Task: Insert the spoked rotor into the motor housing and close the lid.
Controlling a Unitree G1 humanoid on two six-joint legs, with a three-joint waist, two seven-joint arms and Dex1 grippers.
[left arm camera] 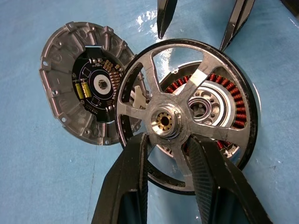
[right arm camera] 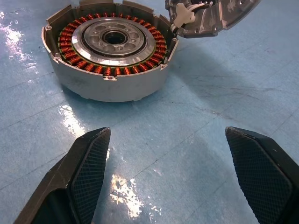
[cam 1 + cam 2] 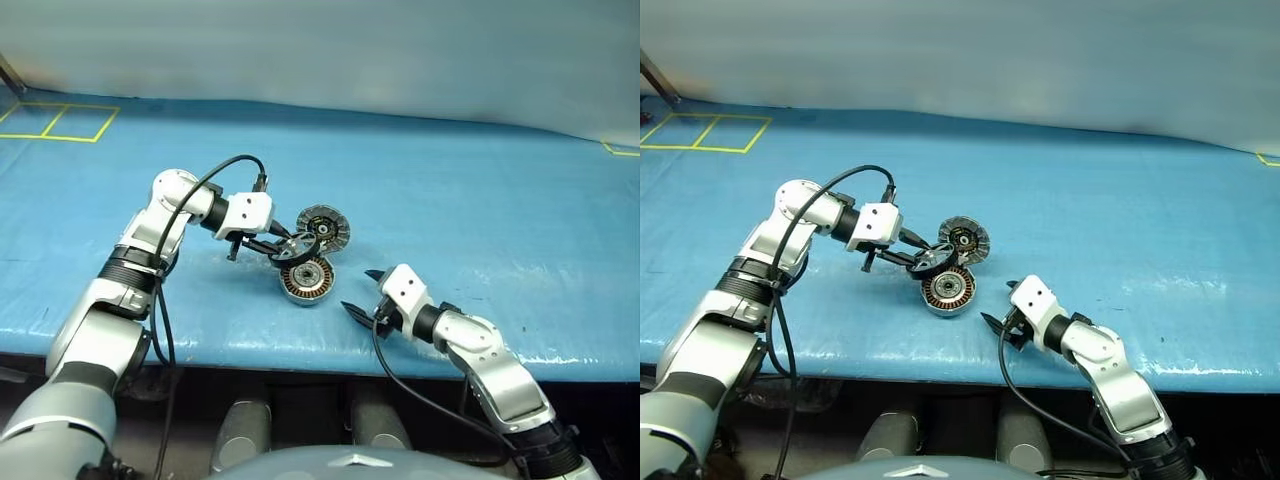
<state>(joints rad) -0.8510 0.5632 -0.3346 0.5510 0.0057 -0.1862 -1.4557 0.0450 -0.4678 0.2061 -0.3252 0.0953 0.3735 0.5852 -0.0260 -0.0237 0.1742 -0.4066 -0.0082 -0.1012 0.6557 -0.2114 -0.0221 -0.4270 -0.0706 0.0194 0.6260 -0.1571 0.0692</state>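
R gripper (image 3: 362, 291) open nr motor housing (image 2: 110, 56); L gripper (image 1: 168, 144) pinches spoked rotor (image 1: 184, 114) above it.

Glossy blue table (image 2: 196, 130), metal motor housing (image 2: 107, 86)

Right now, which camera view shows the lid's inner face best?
The left wrist view: the lid lies open, its ribs and dark centre plain. Both eye views show it small beyond the motor housing. The right wrist view catches its edge only.

Silver-white jointed arms, black cuffs, looping black cables, black textured end effector fingers (image 2: 88, 168).
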